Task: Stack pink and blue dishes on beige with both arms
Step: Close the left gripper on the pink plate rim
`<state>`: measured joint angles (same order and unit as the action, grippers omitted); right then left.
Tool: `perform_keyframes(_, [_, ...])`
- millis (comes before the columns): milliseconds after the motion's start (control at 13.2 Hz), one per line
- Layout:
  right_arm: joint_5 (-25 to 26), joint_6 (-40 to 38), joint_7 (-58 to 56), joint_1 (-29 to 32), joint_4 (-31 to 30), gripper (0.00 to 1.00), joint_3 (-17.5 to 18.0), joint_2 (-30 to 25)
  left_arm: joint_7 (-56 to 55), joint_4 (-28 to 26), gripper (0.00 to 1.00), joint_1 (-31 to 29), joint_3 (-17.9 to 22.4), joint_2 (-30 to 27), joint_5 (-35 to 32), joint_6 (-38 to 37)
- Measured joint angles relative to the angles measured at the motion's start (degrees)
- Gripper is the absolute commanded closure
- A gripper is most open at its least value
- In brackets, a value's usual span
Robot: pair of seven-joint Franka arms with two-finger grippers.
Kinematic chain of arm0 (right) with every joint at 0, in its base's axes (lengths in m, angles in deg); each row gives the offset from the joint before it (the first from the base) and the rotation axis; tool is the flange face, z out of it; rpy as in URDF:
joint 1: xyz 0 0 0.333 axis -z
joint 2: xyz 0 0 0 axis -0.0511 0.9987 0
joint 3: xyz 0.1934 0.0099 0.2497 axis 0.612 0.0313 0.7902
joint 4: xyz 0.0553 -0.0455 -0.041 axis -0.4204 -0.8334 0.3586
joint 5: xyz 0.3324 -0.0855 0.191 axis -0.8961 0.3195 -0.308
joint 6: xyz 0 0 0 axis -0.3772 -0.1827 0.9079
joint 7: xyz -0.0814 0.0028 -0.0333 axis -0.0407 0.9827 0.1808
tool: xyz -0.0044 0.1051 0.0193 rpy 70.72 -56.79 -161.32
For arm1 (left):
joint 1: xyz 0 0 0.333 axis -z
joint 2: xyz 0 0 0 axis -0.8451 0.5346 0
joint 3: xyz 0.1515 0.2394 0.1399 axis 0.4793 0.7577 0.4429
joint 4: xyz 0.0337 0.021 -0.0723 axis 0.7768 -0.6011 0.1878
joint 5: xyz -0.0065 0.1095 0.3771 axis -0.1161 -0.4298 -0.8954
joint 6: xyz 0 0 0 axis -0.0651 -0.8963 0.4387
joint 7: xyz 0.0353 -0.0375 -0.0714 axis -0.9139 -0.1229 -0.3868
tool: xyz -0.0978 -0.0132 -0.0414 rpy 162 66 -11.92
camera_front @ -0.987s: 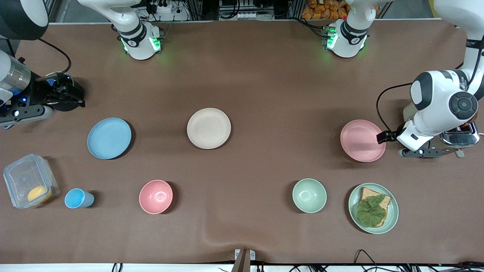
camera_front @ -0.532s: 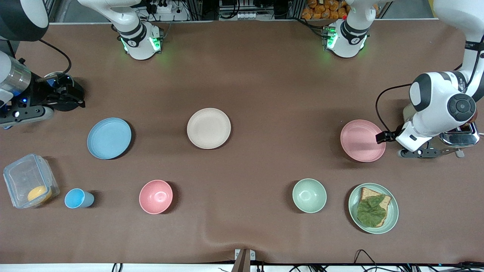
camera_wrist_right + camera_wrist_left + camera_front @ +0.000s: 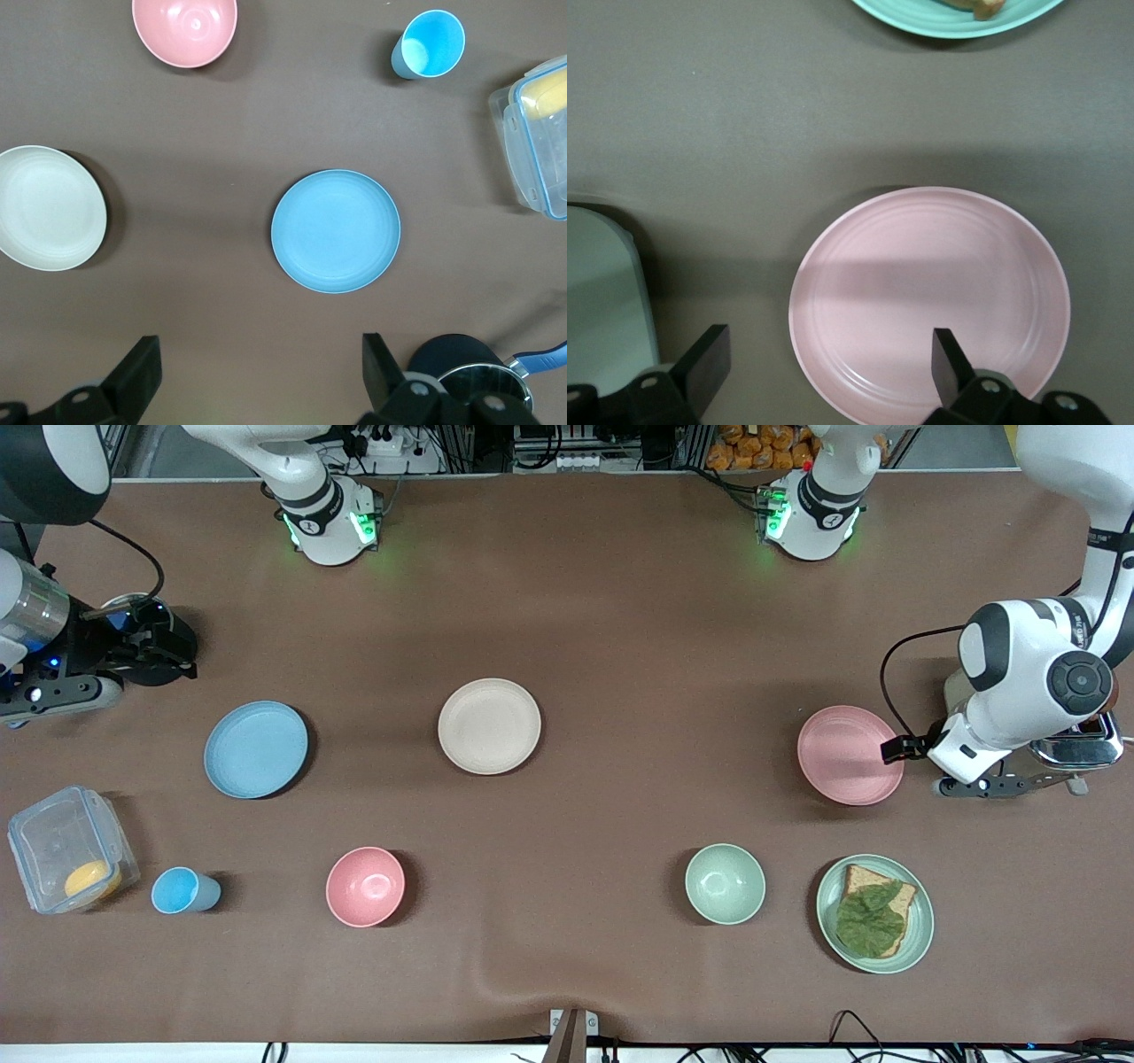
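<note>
Nothing is stacked yet: the beige plate (image 3: 489,725) lies bare at mid-table, the blue plate (image 3: 256,748) toward the right arm's end and the pink plate (image 3: 850,755) toward the left arm's end, each flat on the cloth and well apart from the others. The left gripper (image 3: 824,359) hangs low at the pink plate's rim on the side toward the left arm's end, fingers spread wide with one finger (image 3: 946,356) over the plate's rim and the other off it over bare cloth, so I judge a rim grasp is being set up but not closed. The right gripper (image 3: 257,367) is higher, fingers spread and holding nothing, over cloth at about 11 o'clock from the blue plate in the front view, near a dark pot (image 3: 465,372). Both lifts and both placements remain. Room looks generous: from beige, blue sits at about 9 o'clock and pink at 3, with open cloth between. The pink bowl (image 3: 365,886), cup (image 3: 183,891), box (image 3: 69,860), green bowl (image 3: 725,883) and sandwich plate (image 3: 875,913) all lie nearer the camera, clear of those paths. The tightest spot is by the pink plate, where a toaster (image 3: 1074,746) stands just beside the left gripper. The low rims give little edge to pinch.
</note>
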<state>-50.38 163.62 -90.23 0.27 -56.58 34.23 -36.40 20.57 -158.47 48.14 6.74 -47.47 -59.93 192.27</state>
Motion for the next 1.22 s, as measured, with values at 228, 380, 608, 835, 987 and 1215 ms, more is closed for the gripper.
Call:
perform_keyframes(228, [0.0, 0.0, 0.0, 0.09, 0.0, 0.0, -0.15, 0.15, 0.06, -0.01, 0.0, -0.26, 0.0, 0.61, 0.0, 0.07])
perform_keyframes(380, [0.0, 0.0, 0.0, 0.15, 0.0, 0.0, -0.24, 0.36, 0.06, -0.02, 0.0, -0.3, 0.0, 1.04, 0.0, 0.07])
perform_keyframes(608, [0.03, 0.0, 0.0, 0.31, 0.0, 0.0, -0.36, 0.43, 0.06, -0.01, 0.0, -0.35, 0.0, 1.61, 0.0, 0.29])
perform_keyframes(835, [0.03, 0.0, 0.0, 0.42, 0.0, 0.0, -0.42, 0.45, 0.06, -0.01, 0.0, -0.35, -0.01, 1.66, 0.0, 0.38])
perform_keyframes(987, [0.03, 0.0, 0.0, 0.43, 0.0, 0.0, -0.42, 0.45, 0.06, -0.01, 0.0, -0.38, -0.01, 1.9, 0.0, 0.38])
perform_keyframes(1215, [0.03, 0.0, 0.0, 0.43, 0.0, 0.0, -0.42, 0.45, 0.12, -0.01, 0.0, -0.98, -0.02, 2.41, 0.0, 0.39])
